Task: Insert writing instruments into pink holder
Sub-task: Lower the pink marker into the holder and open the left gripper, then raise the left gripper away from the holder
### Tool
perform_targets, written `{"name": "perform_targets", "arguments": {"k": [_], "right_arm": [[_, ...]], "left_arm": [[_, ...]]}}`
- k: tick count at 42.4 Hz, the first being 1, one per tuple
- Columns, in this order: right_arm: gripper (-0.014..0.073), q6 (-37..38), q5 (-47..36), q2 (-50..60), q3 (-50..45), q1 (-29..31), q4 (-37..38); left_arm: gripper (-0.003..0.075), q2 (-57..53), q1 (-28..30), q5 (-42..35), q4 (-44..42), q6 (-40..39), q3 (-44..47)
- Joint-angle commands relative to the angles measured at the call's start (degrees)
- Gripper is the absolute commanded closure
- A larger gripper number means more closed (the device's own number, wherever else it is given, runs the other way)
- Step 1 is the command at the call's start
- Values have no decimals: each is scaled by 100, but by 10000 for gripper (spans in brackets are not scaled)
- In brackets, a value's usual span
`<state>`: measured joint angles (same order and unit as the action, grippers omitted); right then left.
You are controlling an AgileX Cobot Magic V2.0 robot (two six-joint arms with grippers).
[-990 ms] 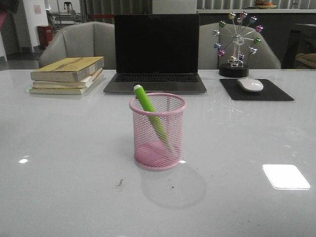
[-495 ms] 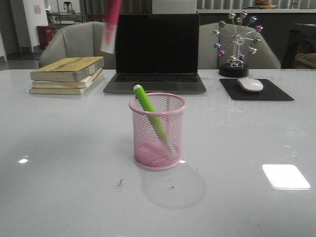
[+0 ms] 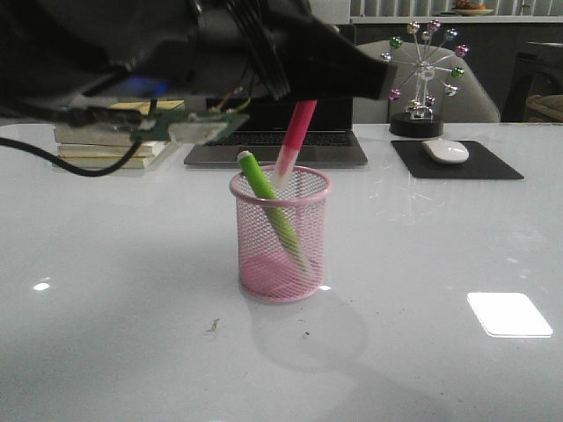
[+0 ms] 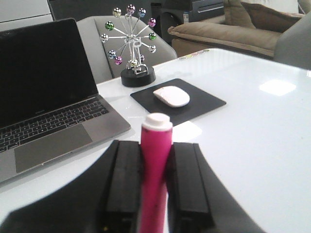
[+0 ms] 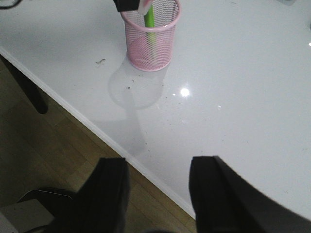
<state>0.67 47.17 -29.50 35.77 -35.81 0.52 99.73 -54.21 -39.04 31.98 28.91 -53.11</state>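
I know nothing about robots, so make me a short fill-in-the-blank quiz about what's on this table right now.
1. The marker already leaning inside the pink holder is lime ____.
2. The left gripper is shut on a ____ marker.
3. The right gripper holds nothing; its jaws are ____.
4. The white mouse rests on a ____ pad.

Missing words: green; pink; open; black
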Motion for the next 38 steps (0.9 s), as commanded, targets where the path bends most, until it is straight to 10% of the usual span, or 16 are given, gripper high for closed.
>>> {"name": "perform_targets", "arguments": {"k": [1,16,21,38], "right_arm": [[183,-15,-352,-12,143,6,62],[183,-15,-352,-12,143,6,62],[183,-15,-352,-12,143,6,62],[183,-15,-352,-12,143,6,62]], "left_arm": [[629,-34,-44,-718,-88,-3,-197],[271,255,-54,-807,-88,-3,-211],[261,62,-54,-237,-88,-3,-342],[262,-1856,665,4561,-236,548,-815]]}}
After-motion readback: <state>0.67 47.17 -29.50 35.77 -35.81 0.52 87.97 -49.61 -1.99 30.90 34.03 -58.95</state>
